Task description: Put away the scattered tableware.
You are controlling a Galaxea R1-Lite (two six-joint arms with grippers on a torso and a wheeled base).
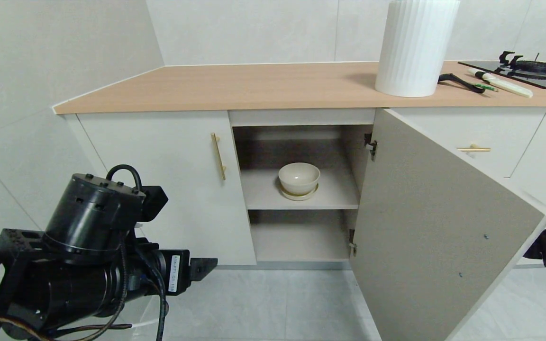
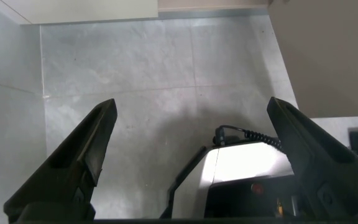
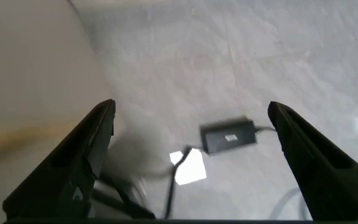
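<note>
Up ahead of both grippers ran a long wooden counter (image 1: 254, 87). Under it, ahead of the left gripper (image 2: 190, 109) and higher than it, was a white cupboard (image 1: 159, 180). Its door (image 1: 434, 227) was swung wide open, and the flat side of the door stood close beside the right gripper (image 3: 190, 109). I think it was open like that so dishes could go inside. A tall white tub (image 1: 415, 47) stood on the counter, high above the right gripper and well apart from it.

The left gripper hung low over the grey floor (image 2: 166, 68). Its two fingers were spread wide apart with nothing between them. The right gripper was low too, with its fingers also wide apart and holding nothing. Both looked ready to grab, but neither was near any dish.

Inside the cupboard, on the top shelf (image 1: 330, 194), sat a small bowl (image 1: 299, 176). It was up ahead of the left gripper, well apart from it. The bowl rested on a little plate (image 1: 296, 195), likely stacked to save room. They looked put away already.

A thin gold handle (image 1: 217, 156) was on the cupboard's shut side. A small black box (image 3: 227, 135) lay on the floor under the right gripper.
</note>
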